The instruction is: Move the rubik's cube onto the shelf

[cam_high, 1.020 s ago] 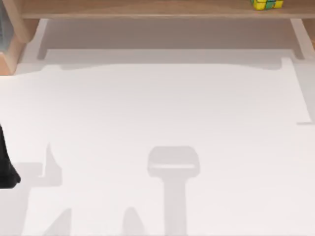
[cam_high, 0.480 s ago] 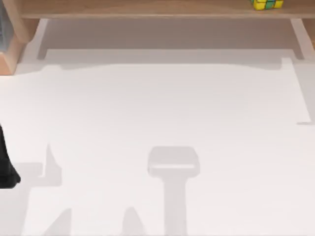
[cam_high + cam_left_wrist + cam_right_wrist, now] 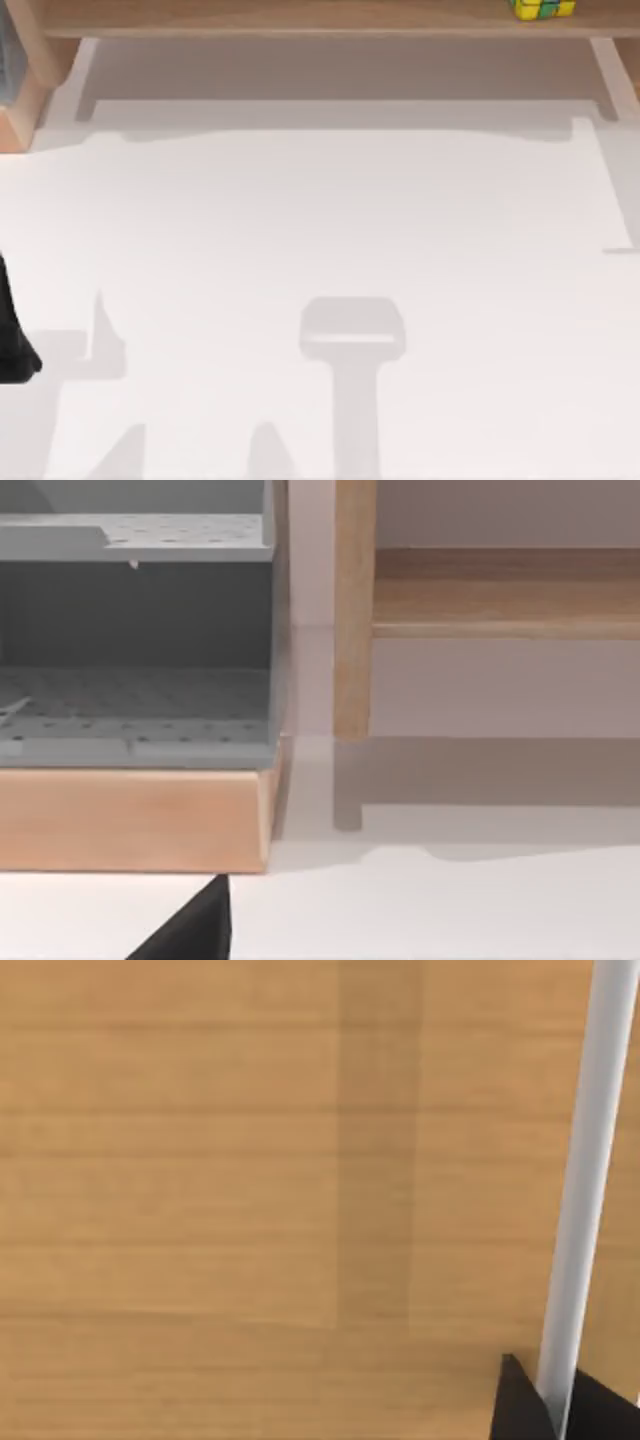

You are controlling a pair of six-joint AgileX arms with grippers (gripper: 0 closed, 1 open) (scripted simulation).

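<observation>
The rubik's cube (image 3: 543, 8), yellow and green with some blue, rests on the shelf (image 3: 300, 18) near its right end, at the back of the table and apart from both arms. My left arm (image 3: 14, 340) is parked at the table's left edge. A dark part of my left gripper (image 3: 192, 932) shows in the left wrist view, facing the shelf's board (image 3: 500, 592) and its wooden upright (image 3: 354, 610). In the right wrist view, a dark part of my right gripper (image 3: 515, 1408) hangs over tan wood (image 3: 200, 1160) beside a pale upright (image 3: 585, 1180).
A grey perforated rack (image 3: 130, 680) on a light wooden base (image 3: 130, 820) stands at the back left corner (image 3: 14, 100). Pale shelf supports (image 3: 610, 80) stand on the white table (image 3: 320, 250), and the shelf casts a shadow beneath it.
</observation>
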